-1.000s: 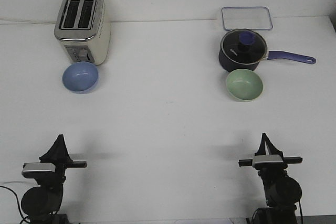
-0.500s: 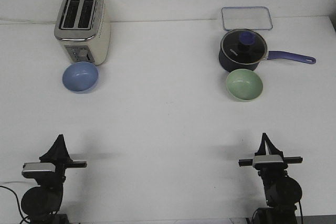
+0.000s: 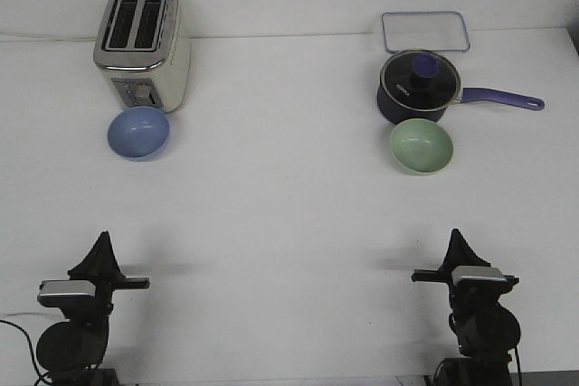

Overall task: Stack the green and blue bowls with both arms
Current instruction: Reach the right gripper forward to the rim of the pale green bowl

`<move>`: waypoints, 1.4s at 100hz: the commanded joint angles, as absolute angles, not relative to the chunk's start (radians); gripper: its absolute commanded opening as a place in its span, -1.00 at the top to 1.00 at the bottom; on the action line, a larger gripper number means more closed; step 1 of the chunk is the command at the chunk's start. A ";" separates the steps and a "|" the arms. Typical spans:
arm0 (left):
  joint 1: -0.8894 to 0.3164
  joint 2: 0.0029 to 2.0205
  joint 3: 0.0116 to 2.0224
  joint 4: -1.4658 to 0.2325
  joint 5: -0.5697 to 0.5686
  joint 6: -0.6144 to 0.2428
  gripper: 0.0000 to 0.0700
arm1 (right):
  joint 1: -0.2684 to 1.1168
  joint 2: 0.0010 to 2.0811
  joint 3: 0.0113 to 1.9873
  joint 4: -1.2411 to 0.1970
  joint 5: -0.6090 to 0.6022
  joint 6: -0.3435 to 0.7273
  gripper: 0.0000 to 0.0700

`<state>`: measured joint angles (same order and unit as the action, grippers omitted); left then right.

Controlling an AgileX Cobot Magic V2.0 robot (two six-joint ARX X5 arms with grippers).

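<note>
Right hand (image 3: 455,240) has swivelled; bowls unmoved.

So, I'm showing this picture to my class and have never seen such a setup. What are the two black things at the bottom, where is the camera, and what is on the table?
The camera looks forward over a white table. The black shapes are two robot arms: the left gripper and the right gripper. Neither holds anything, and their jaws look closed. Far back on the left, a blue bowl sits before a toaster. On the right, a green bowl sits before a lidded saucepan, with a clear tray behind.
</note>
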<state>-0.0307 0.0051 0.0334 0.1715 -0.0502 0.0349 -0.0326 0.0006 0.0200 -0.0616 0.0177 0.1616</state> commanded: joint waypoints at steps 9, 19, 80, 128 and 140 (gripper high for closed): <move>-0.031 0.004 0.014 0.182 -0.053 0.030 0.96 | -0.032 0.034 0.155 -0.131 0.018 0.327 1.00; -0.031 0.004 0.014 0.182 -0.053 0.030 0.96 | -0.033 0.129 0.299 -0.224 0.027 0.326 1.00; -0.031 0.004 0.014 0.182 -0.053 0.030 0.96 | -0.051 1.198 1.161 -0.637 -0.004 0.149 -0.83; -0.031 0.004 0.014 0.182 -0.053 0.030 0.96 | -0.134 1.801 1.453 -0.635 -0.012 0.115 -0.79; -0.031 0.004 0.014 0.181 -0.053 0.030 0.96 | -0.144 1.871 1.480 -0.630 -0.034 0.108 -0.59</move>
